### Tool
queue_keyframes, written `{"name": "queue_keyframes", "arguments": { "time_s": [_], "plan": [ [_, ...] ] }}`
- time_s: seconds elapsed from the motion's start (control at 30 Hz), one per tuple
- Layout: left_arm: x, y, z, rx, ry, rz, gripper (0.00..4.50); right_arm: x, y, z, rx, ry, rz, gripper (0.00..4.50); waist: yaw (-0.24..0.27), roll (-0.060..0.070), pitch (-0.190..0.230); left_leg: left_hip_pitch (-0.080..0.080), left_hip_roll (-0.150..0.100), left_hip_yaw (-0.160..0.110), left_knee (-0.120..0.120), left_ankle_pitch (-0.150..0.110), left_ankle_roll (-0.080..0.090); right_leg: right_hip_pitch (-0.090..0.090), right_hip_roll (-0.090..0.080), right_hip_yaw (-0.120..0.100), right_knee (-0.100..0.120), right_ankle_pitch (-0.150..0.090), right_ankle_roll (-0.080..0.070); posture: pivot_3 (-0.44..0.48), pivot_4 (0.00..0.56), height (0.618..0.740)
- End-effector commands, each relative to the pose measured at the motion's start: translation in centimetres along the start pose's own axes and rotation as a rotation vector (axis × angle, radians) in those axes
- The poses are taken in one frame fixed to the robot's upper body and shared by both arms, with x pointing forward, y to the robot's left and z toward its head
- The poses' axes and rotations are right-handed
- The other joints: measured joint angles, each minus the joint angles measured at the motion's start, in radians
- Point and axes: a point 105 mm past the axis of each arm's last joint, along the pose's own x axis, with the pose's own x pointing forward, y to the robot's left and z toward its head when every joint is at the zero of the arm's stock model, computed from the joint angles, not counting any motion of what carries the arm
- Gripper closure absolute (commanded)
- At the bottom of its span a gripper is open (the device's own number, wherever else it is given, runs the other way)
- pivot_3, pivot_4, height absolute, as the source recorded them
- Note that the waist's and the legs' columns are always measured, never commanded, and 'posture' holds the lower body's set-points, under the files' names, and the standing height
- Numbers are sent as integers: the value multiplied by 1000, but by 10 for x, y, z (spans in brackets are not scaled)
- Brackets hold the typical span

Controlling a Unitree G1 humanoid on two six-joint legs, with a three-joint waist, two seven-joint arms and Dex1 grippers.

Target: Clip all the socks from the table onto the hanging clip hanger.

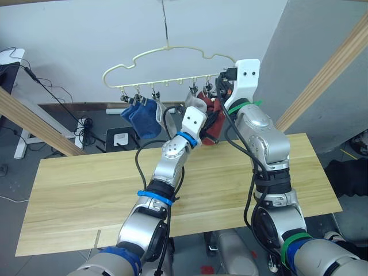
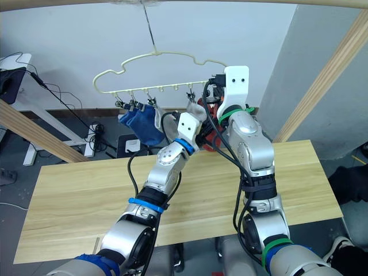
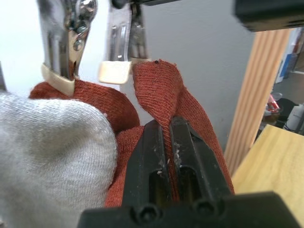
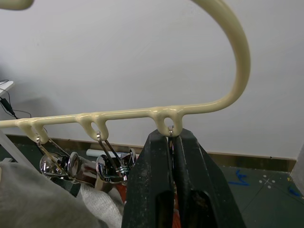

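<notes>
At twelve o'clock above the desk (image 1: 69,190), clip hanger (image 1: 172,52) carries two blue socks (image 1: 142,117) at its ten o'clock end, two grey socks (image 3: 52,152) and one rust-red sock already clipped. Left hand (image 3: 171,142), closed, pinches the last rust-red sock (image 3: 159,90) just under the end clip (image 3: 124,42). Right hand (image 4: 173,156), closed, squeezes that clip. Advice: feed the cuff fully between the pads before releasing the clip, then let go of the sock.
</notes>
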Motion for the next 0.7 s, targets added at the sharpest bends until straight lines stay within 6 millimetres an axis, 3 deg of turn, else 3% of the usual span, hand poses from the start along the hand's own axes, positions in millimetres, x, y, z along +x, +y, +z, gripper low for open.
{"name": "queue_keyframes", "arguments": {
  "time_s": [0.03, 0.3, 0.7],
  "plan": [
    [5, -2, 11, -19, -36, -9, 4489, -4, 5, 19, -4, -72, 15, 4500, 0, 0, 0, 0, 0, 0, 0, 0, 0, 0, 0, 0, 0, 0, 0, -231, 259, 740],
    [7, 3, 20, -40, -59, 7, 4489, -4, 4, 17, -5, -65, 15, 4500, 0, 0, 0, 0, 0, 0, 0, 0, 0, 0, 0, 0, 0, 0, 0, -231, 259, 740],
    [6, -7, 29, -40, -102, -46, 4489, -5, 5, 15, -11, -62, 17, 4500, 0, 0, 0, 0, 0, 0, 0, 0, 0, 0, 0, 0, 0, 0, 0, -228, 256, 740]
  ]
}}
